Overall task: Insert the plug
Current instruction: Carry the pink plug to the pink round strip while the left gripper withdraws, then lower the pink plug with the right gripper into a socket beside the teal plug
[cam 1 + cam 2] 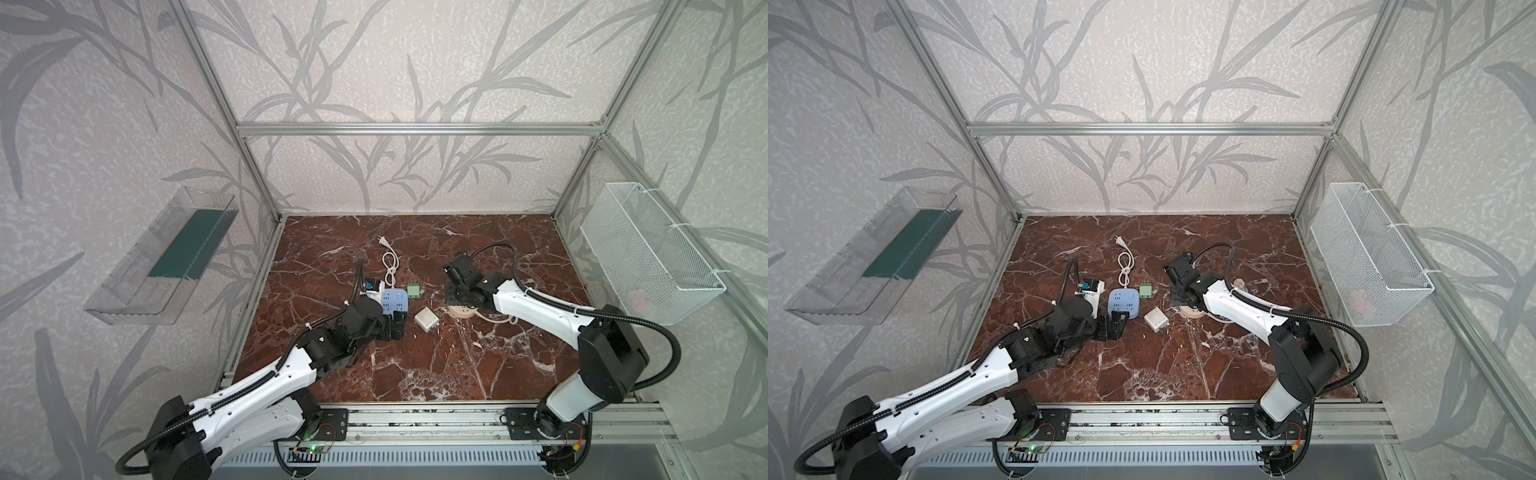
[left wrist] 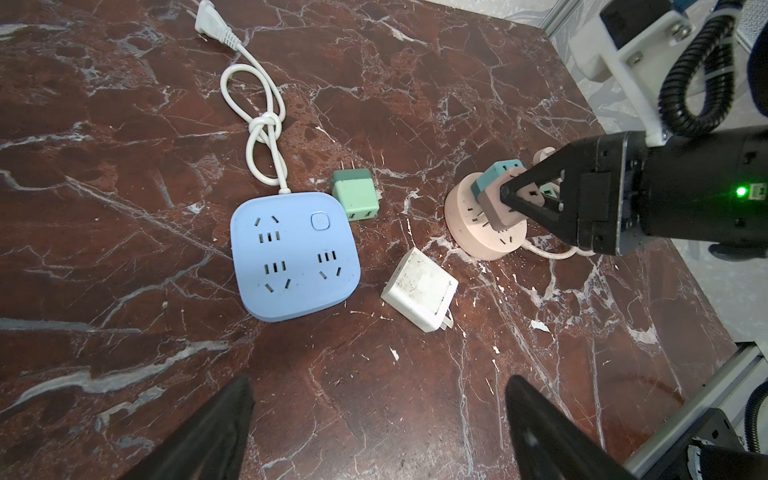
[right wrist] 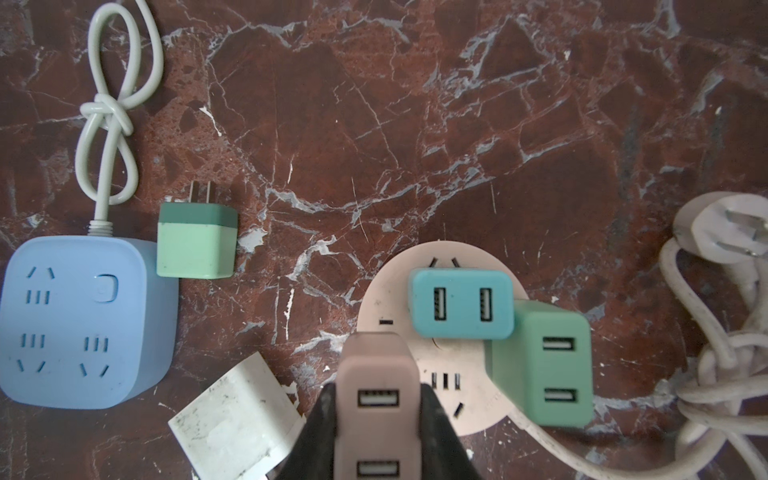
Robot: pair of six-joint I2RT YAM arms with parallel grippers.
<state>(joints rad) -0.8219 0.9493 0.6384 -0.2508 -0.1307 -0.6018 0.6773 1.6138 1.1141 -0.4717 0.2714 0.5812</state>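
My right gripper (image 3: 378, 415) is shut on a pink plug (image 3: 376, 399) with two USB ports, its fingers on both sides. The plug stands on the near-left part of a round pink power strip (image 3: 386, 299); its prongs are hidden. A teal plug (image 3: 461, 303) and a green plug (image 3: 544, 365) sit in the same strip. In the left wrist view the pink plug (image 2: 492, 208) leans slightly over the strip (image 2: 469, 232). My left gripper (image 2: 379, 382) hangs open and empty over bare table, just in front of a blue square power strip (image 2: 291, 257).
A loose green plug (image 2: 357, 195) and a white plug (image 2: 419, 291) lie between the two strips. The blue strip's knotted white cord (image 2: 266, 120) runs toward the back. The round strip's cord and plug (image 3: 731, 232) lie beside it. A wire basket (image 1: 648, 257) hangs on the right wall.
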